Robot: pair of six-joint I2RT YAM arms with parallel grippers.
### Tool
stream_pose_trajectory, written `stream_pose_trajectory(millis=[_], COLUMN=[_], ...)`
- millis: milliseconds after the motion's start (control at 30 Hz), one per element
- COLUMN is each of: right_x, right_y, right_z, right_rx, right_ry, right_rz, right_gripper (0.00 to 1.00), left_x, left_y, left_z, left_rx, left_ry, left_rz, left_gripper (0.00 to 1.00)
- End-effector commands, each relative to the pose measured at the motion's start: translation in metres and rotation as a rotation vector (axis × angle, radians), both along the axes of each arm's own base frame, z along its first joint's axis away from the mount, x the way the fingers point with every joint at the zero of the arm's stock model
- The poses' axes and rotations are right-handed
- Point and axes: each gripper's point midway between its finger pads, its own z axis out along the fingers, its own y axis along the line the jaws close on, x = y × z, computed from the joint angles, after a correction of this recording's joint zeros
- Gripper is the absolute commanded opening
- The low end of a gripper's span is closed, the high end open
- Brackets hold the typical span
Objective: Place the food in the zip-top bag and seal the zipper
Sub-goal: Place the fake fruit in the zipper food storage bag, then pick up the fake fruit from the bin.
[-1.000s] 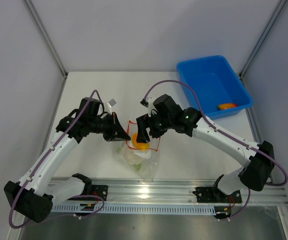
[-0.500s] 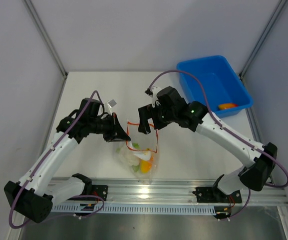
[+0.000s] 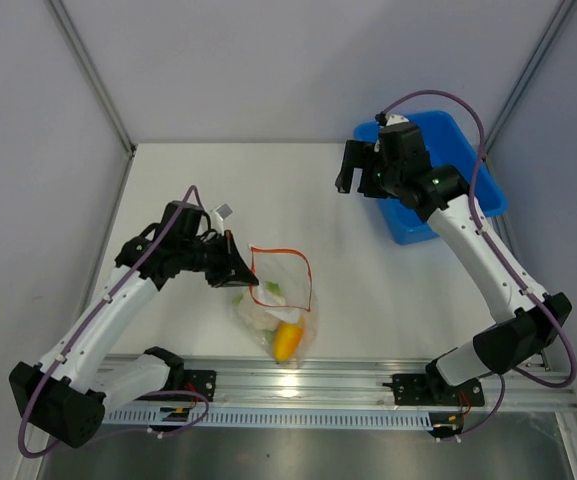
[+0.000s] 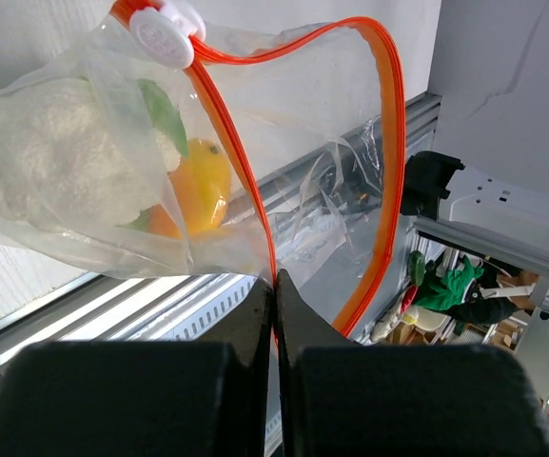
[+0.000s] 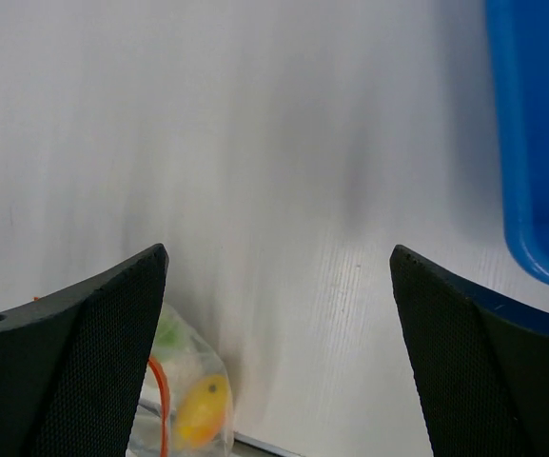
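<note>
The zip-top bag (image 3: 286,300) lies near the table's front edge with its mouth open. Its orange-red zipper (image 3: 293,252) forms a loop. Inside are the white-and-green cauliflower piece (image 3: 259,313) and the yellow-orange piece (image 3: 288,342). My left gripper (image 3: 245,272) is shut on the zipper strip (image 4: 272,257) at the mouth's left edge. The left wrist view shows the cauliflower (image 4: 55,143), the yellow-orange piece (image 4: 196,183) and the white slider (image 4: 165,24). My right gripper (image 3: 358,178) is open and empty, raised by the blue bin's left side. The red-orange piece is out of view.
The blue bin (image 3: 413,225) stands at the back right, partly hidden by my right arm, and its wall shows in the right wrist view (image 5: 540,143). The bag (image 5: 184,405) shows at the lower left of that view. A metal rail (image 3: 348,385) runs along the front edge.
My right gripper let the yellow-orange piece go into the bag, then rose and swung back right to the blue bin. The piece slid to the bag's bottom. My left gripper kept its hold.
</note>
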Motion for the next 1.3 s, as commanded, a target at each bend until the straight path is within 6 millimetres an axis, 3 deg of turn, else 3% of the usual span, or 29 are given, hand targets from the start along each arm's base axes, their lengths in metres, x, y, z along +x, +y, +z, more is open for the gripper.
stream_pose_trajectory(millis=[0,67,467,900,1000,1033,1100,1267], right_x=[0.022,0.031,0.073,0.1,0.101,0.1,0.102,0.105], right_y=[-0.022,-0.031,-0.085,-0.148,-0.161,-0.169,-0.176,-0.201], right_z=[0.017,0.022,0.009,0.017,0.011,-0.002,-0.005,-0.038], right_rx=[0.005,0.019,0.052,-0.151,-0.188,-0.202,-0.19,-0.151], right_ry=[-0.041,-0.047,-0.014,-0.086,-0.056,-0.008,0.017,0.16], right_rz=[-0.137,-0.176,-0.425,-0.714,-0.782,-0.821,-0.855,-0.939], right_gripper=[0.99,0.99,1.0,0.99,0.99,0.99,0.99,1.0], left_x=[0.001,0.001,-0.001,-0.001,-0.004,-0.006,-0.008,-0.007], left_y=[0.0,-0.001,-0.003,0.009,0.013,0.014,0.014,0.013], left_z=[-0.002,-0.005,-0.012,-0.012,-0.016,-0.02,-0.022,-0.029], left_rx=[0.005,0.005,0.023,0.101,0.112,0.115,0.108,0.11], left_ry=[-0.045,-0.04,-0.041,-0.098,-0.106,-0.098,-0.097,-0.094], left_rz=[-0.015,-0.018,-0.041,-0.061,-0.058,-0.053,-0.054,-0.056], left_gripper=[0.01,0.01,0.01,0.01,0.01,0.01,0.01,0.0])
